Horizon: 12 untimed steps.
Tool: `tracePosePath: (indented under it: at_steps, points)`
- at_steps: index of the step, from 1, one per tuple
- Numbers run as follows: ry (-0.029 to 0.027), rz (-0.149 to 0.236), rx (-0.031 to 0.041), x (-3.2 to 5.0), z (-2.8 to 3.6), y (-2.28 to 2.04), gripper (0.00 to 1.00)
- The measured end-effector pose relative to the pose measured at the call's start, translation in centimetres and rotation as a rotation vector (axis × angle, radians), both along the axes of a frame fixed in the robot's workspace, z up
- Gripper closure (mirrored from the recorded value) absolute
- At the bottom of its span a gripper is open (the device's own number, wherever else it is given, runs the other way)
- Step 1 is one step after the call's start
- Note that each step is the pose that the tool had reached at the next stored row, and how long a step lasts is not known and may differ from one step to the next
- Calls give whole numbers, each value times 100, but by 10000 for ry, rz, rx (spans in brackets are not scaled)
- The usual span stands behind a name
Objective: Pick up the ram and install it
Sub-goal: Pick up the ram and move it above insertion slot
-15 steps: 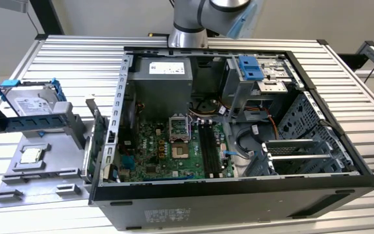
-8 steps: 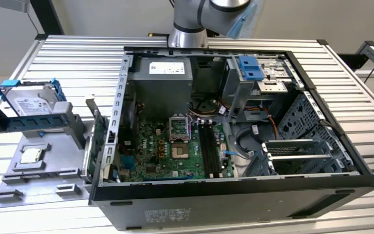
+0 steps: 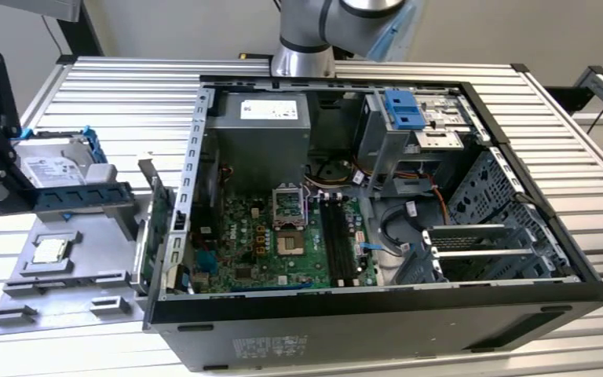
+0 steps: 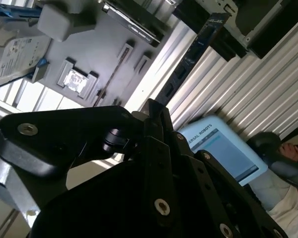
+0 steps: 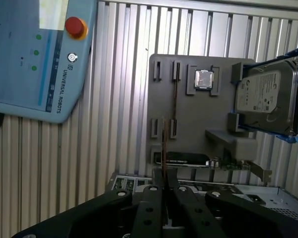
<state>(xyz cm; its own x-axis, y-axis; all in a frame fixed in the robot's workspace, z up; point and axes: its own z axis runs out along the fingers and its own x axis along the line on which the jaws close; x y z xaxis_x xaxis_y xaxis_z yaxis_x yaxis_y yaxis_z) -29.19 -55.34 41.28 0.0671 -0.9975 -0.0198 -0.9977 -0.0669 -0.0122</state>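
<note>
The ram [image 4: 188, 59], a thin, dark blue-green stick, is held by one end in the pincer [image 4: 156, 106], whose fingers are closed narrowly on it. The rest of its length juts out unsupported. In the first wrist view the ram [image 5: 163, 144] appears edge-on as a fine line rising from the pincer [image 5: 164, 173], above the grey tray [image 5: 188, 124]. The tray also holds a small square processor chip [image 5: 204, 79] and a silver hard drive [image 5: 260, 91] in a blue frame. It rests on a ribbed metal surface [image 5: 119, 74].

In the exterior view the tray [image 3: 71, 275] lies at the exterior view's left, just beside the open computer case [image 3: 385, 330]. The black memory slots [image 3: 335, 228] run along the motherboard [image 3: 270, 251] inside the case.

Judged risks: gripped at one end only, the stick could pivot or slip between the fingers. A tilted stick could meet a slot crooked and jam or bend. The slots sit deep between the case walls with loose cables [image 3: 385, 236] nearby, so the stick could snag or strike something.
</note>
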Motion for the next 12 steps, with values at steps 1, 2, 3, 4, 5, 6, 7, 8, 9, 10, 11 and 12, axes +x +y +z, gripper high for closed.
tracePosePath:
  at_steps: [1,2,3,4,5,6,7,8,9,10,11,12]
  points:
    - [1,-4,-1,39,0,0,100]
    - [1,-9,-1,76,0,0,100]
    - [0,-11,-1,115,-1,0,100]
    - [1,-15,0,153,-1,0,100]
    - [0,-19,0,190,-2,0,100]
    - [0,-24,0,228,-3,0,100]
    - [1,-29,-1,260,-3,0,100]
    - [1,-38,-1,294,-4,0,100]
    - [1,-48,-1,329,-5,0,100]
    - [1,-60,-1,363,-6,0,100]
    - [1,-73,-1,399,-8,0,100]
    - [1,-87,-1,431,-9,0,100]
